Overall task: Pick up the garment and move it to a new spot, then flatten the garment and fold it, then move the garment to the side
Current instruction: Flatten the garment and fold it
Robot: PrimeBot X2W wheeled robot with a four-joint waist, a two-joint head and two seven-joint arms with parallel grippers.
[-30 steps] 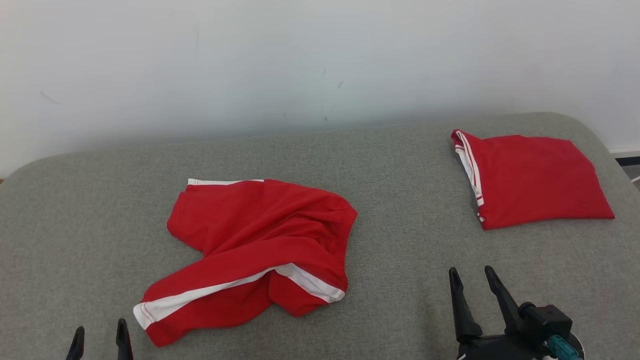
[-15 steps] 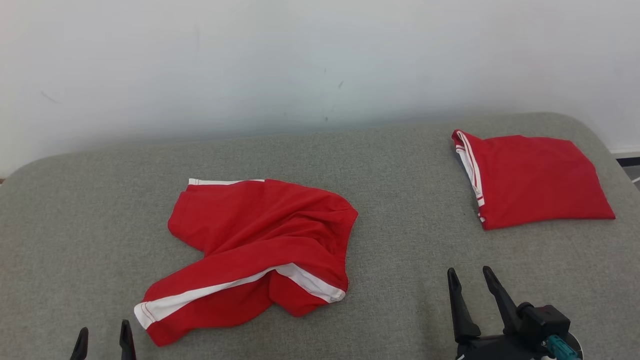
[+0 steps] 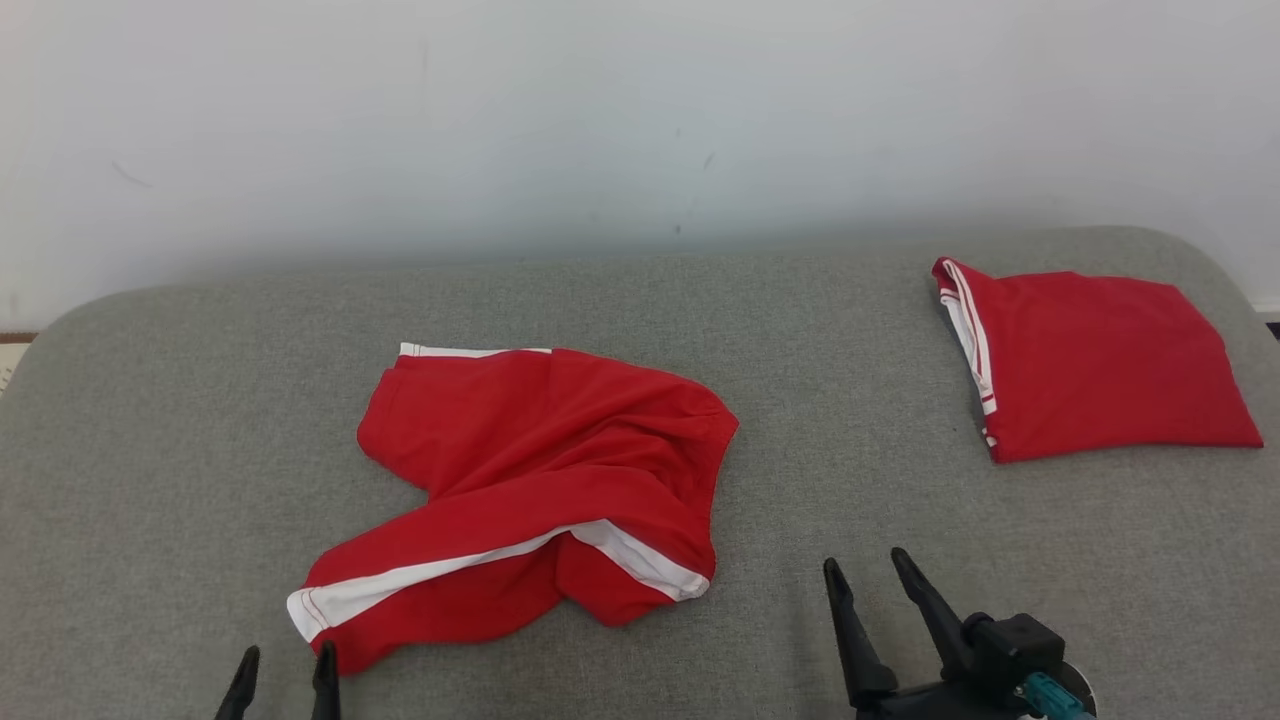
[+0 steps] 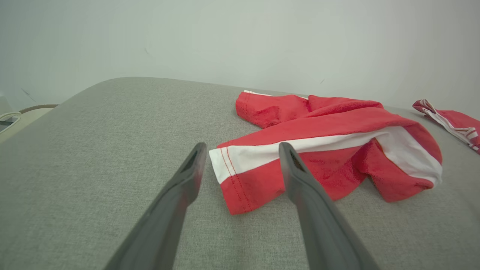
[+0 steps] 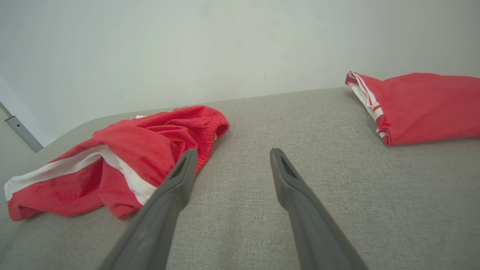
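Couch [image 3: 150, 400]: carrying shorts [image 3: 540, 470] near front edge.
Left gripper [image 3: 287, 662]: hanging released; should be pinching hem [image 4: 228, 176].
Right gripper [image 3: 865, 575]: hanging released.

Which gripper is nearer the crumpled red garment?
Left. The left gripper is open right by the white-striped near corner of the crumpled garment; the right gripper is open off to its right, grey surface between.
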